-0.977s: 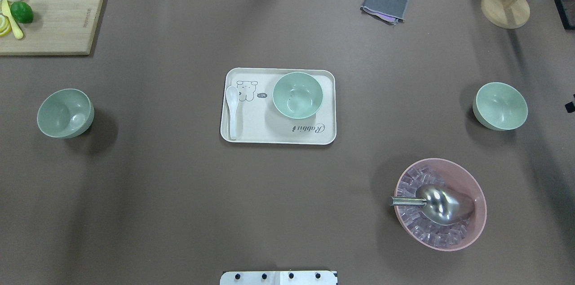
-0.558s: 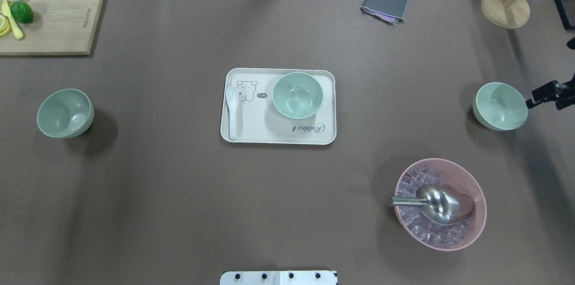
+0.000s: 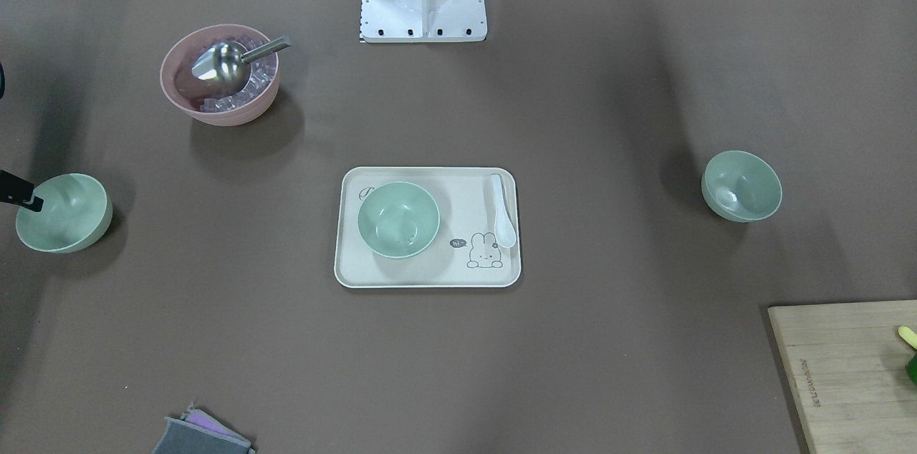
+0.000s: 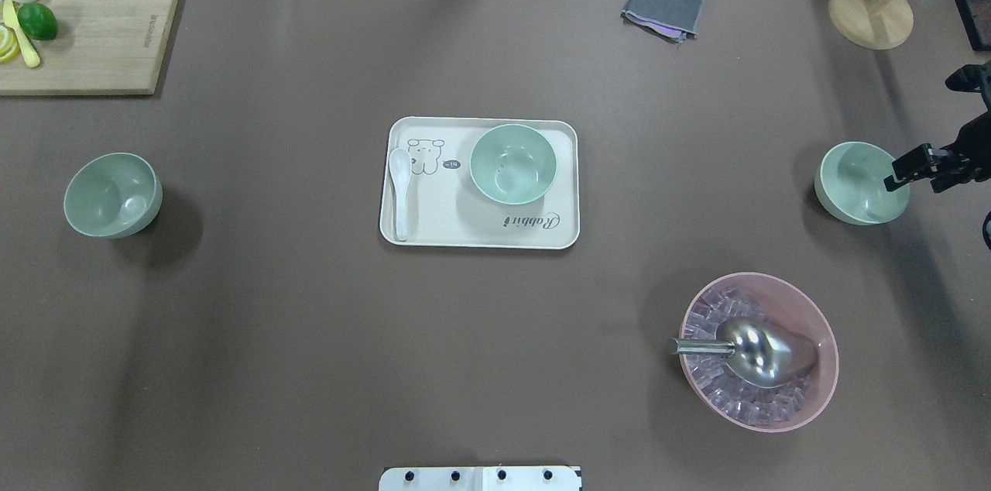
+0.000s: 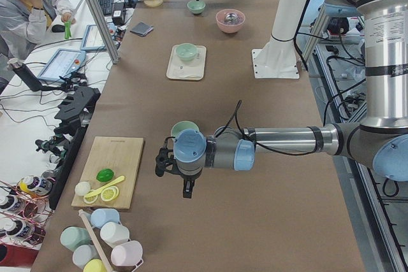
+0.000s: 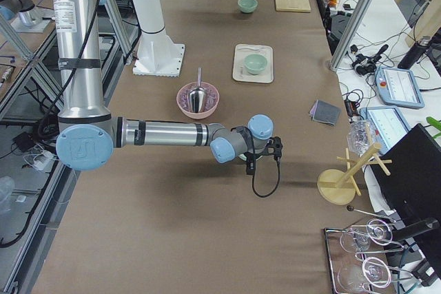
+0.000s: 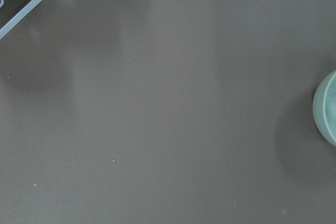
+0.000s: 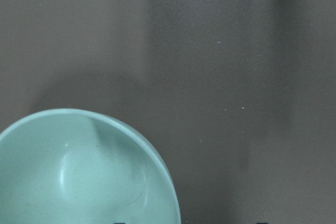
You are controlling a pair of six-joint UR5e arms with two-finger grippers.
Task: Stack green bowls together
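Three pale green bowls stand apart on the table: the left bowl (image 4: 112, 194), the middle bowl (image 4: 512, 163) on a cream tray (image 4: 433, 231), and the right bowl (image 4: 861, 183). My right gripper (image 4: 923, 175) comes in from the right edge and is open. It hovers with the right bowl's outer rim between its fingers; this bowl fills the right wrist view's lower left (image 8: 79, 171). My left gripper (image 5: 187, 190) shows only in the exterior left view, just beside the left bowl (image 5: 183, 128). I cannot tell whether it is open or shut. The left wrist view catches that bowl's edge (image 7: 328, 109).
A pink bowl (image 4: 813, 321) with ice cubes and a metal scoop (image 4: 755, 351) sits in front of the right bowl. A white spoon (image 4: 400, 193) lies on the tray. A cutting board (image 4: 93, 34), a grey cloth (image 4: 664, 5) and a wooden stand (image 4: 871, 15) are at the far edge.
My right gripper has come into the overhead view from the right edge and moved left over the right bowl's rim. The bowls have not moved.
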